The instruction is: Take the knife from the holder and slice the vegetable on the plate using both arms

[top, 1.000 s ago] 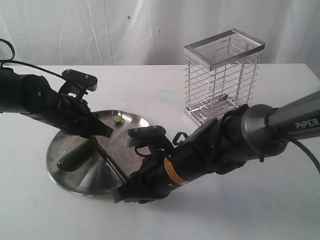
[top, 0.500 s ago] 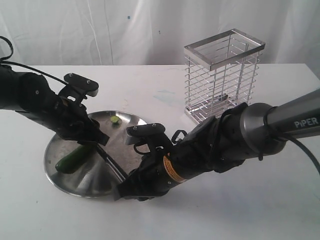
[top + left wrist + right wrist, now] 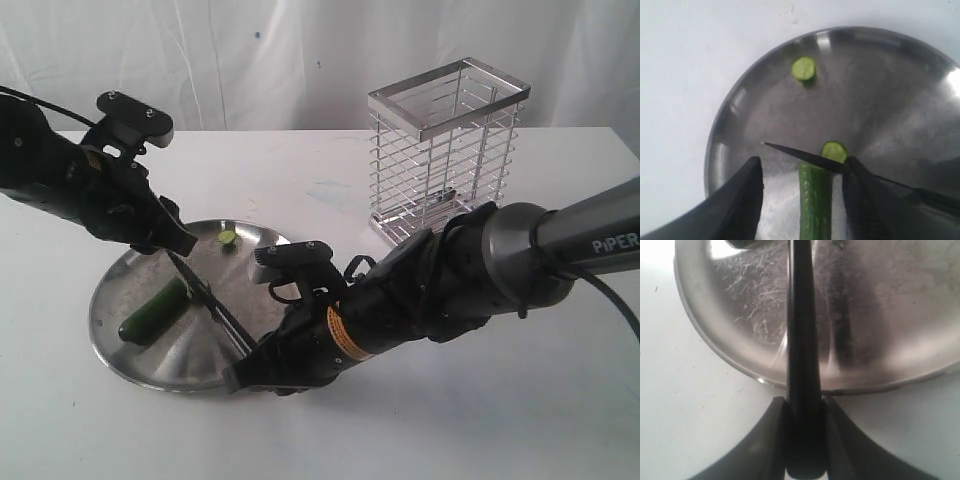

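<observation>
- Plate (image 3: 140, 355) of dull steel on the white worktop (image 3: 500, 420), toward the left side in the exterior view; rim also seen in the left wrist view (image 3: 715, 150) and the right wrist view (image 3: 710, 345).
- Vegetable (image 3: 153, 311) lying on the plate's left part, dark green, whole length flat on the metal; in the left wrist view (image 3: 815, 200) pale cut face at its far end.
- Small cut end piece (image 3: 228, 237) apart from it near the plate's far rim, pale green face up (image 3: 804, 68).
- Knife (image 3: 212, 311) slanting across the plate, tip toward the left arm, blade crossing just beside the vegetable's end; in the left wrist view (image 3: 805, 156) blade lying over the vegetable close to the cut face, contact not clear.
- Right end effector (image 3: 262, 372) at the plate's near rim, clamped on the knife's black handle (image 3: 802, 390), both fingers (image 3: 771, 440) pressed against its sides.
- Left end effector (image 3: 172, 238) raised above the plate's far-left part, fingers (image 3: 742, 200) spread apart, one on each side of the vegetable, not touching it.
- Holder (image 3: 445, 155) upright on the worktop behind the right arm, well apart from the plate, silver wire bars, flat rim on top.
</observation>
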### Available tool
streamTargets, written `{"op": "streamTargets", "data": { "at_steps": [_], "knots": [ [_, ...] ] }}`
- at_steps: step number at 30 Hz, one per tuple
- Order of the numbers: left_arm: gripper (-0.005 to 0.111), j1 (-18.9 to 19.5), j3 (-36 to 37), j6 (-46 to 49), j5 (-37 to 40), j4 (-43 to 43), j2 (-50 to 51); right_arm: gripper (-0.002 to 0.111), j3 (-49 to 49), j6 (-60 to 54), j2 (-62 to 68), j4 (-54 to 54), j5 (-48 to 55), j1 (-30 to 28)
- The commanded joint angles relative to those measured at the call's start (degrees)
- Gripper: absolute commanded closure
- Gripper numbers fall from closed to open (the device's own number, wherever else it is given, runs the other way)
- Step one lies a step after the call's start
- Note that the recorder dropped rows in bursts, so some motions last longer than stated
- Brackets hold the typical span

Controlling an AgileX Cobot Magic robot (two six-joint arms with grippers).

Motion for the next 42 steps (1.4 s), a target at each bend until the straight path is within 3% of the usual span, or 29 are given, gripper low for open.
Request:
{"op": "streamTargets", "data": {
  "at_steps": [1,13,15,23,35,37,40,42],
  "knots": [
    [0.053,1.08,0.46,-1.67,3.05,-0.25,-0.57,0.108,-0.13,0.81,-0.66,0.04,-0.37,-0.07],
    [0.055,1.08,0.46,-3.08,5.36,-3.13,-1.02,0.108,-0.13,1.75,-3.32,0.04,7.96,-0.36],
    [0.061,1.08,0.46,-3.08,5.81,-3.53,-1.02,0.108,-0.72,1.86,-2.73,0.04,8.09,-0.89],
    [0.107,1.08,0.46,-3.08,7.40,-3.69,-1.02,0.108,-7.05,1.86,1.30,0.04,3.11,-2.22],
    [0.107,1.08,0.46,-3.08,7.88,-3.69,-1.02,0.108,-10.91,1.86,7.73,0.04,0.55,-2.31],
    [0.107,1.08,0.46,-3.08,7.76,-3.84,-1.02,0.098,-11.65,1.86,8.02,0.04,-0.39,-2.31],
    [0.107,1.08,0.46,-2.86,6.90,-5.37,-1.66,0.065,-12.26,1.86,8.02,0.04,0.64,-2.31],
    [0.107,1.08,0.46,-2.86,6.64,-5.37,-3.36,0.055,-12.65,0.17,7.89,0.04,1.84,-2.31]
  ]
}}
